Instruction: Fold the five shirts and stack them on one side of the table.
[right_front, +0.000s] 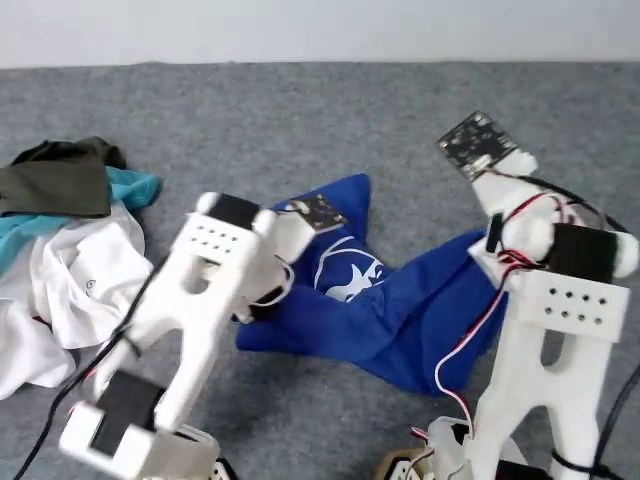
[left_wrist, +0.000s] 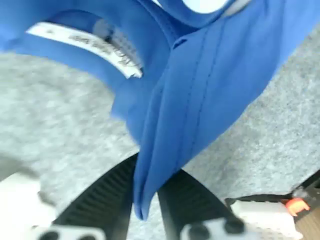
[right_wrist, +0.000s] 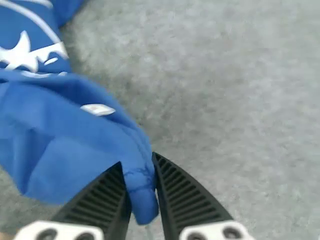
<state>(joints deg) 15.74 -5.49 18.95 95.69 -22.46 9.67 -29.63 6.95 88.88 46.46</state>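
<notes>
From above, the blue shirt (right_front: 385, 310) lies crumpled in the middle of the grey worktop (right_front: 300, 120), white print facing up, stretched between the two white arms. The left arm (right_front: 195, 290) leans in over the shirt's left edge and the right arm (right_front: 555, 310) stands bent at its right end. At the worktop's left side a loose heap holds a white shirt (right_front: 70, 285), a teal shirt (right_front: 135, 187) and a dark olive shirt (right_front: 60, 180), none of them folded. The left wrist view adds what the arms hide from above: the left pincer (left_wrist: 152, 175) is clamped on a hanging fold of the blue cloth, its ribbed black fingers (left_wrist: 107, 197) pressed against either side with the hem between them, and the collar with its white label (left_wrist: 90, 42) is raised just beyond, above the worktop. The right wrist view shows the right pincer (right_wrist: 138, 170) likewise closed on a bunched corner of the shirt, cloth poking out between the fingers, with a small white tag (right_wrist: 98, 109) and part of the white print (right_wrist: 30, 55) farther off.
</notes>
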